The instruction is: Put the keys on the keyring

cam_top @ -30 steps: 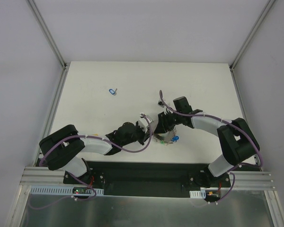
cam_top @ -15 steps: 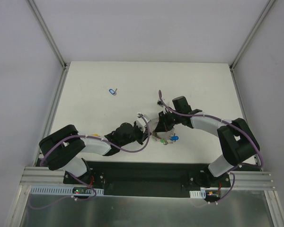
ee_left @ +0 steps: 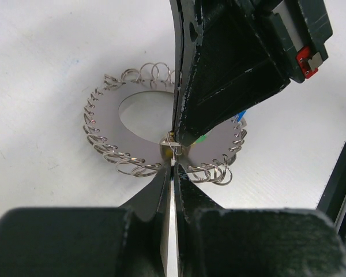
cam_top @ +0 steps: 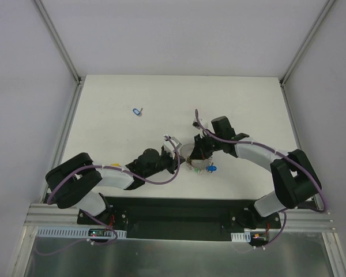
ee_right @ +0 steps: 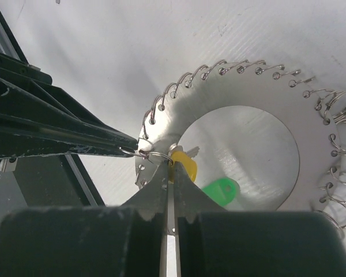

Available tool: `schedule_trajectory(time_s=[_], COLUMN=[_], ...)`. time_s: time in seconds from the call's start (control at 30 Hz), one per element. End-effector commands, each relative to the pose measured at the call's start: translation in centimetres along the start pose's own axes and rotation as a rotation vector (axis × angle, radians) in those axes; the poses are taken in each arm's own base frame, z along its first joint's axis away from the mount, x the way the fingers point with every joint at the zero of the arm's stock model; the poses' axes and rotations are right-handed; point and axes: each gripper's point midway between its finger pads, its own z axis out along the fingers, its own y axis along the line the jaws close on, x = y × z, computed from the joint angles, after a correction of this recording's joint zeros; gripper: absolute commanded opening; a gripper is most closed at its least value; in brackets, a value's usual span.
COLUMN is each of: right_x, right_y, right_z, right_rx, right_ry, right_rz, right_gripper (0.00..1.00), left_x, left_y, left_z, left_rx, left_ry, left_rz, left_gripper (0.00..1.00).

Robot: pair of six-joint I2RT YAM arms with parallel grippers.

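Grey metal is what both arms are meeting over: the keyring (cam_top: 196, 157) is held up at a tilt over the white surface (cam_top: 115, 138), near the middle and a little towards the near edge. Your left gripper (ee_left: 172, 164) is reaching in from the left with its fingers fully closed, and their tips are pinching a small wire loop (ee_right: 155, 154) on the keyring's rim. Your right gripper (ee_right: 172, 167) is coming from the right, fingers also pressed together, and they are apparently nipping the yellow key (ee_right: 184, 164) by its head right at that same loop. A green key (ee_right: 222, 190) is showing inside the ring's hole, just beside the yellow one. Another blue key (cam_top: 138, 111) is waiting well apart at the far left.

You are working at the threading step, so treat the left arm as the anchor and let only the right one move. Feed the key's eye along the loop's coil in small turns rather than pulling outward, which would drag the whole keyring. Watch the right wrist view, since the fingertips are crowding each other and could knock the grip loose.
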Motion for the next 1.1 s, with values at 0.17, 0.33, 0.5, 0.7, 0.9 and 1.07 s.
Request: schedule_trajectory(time_s=[0.17,0.33,0.5,0.7,0.9,1.07], right_x=[-2.0,-3.5,-3.8,-4.0,-3.7,-5.7], right_y=[0.7,1.6,2.5,2.6,0.3,-3.7], right_z=[-3.5,-5.1,-4.9,-4.5,-5.4,-7.7], right_rx=[0.133,0.173,0.17,0.183,0.316,0.517], right_ry=[0.007,-0.018,0.003,0.009,0.034,0.01], right_rz=[-0.073,-0.134,-0.175,-0.182,-0.187,-0.147], right_gripper=[0.01,0.01,0.01,0.01,0.01,0.01], left_x=[-2.6,-2.1,-1.8,-2.9,-3.2,-5.9], left_y=[-0.4,-0.6,-1.8,-1.8,-1.0,1.4], left_z=[1.0,1.5,1.7,1.8,1.9,1.3], left_rx=[0.034,0.052,0.111,0.094,0.042,-0.088], left_ry=[-0.049,0.001,0.045,0.019,0.01,-0.061], left_rz=[0.024,0.053,0.088,0.099,0.073,0.018], left_gripper=[0.0,0.0,0.0,0.0,0.06,0.63])
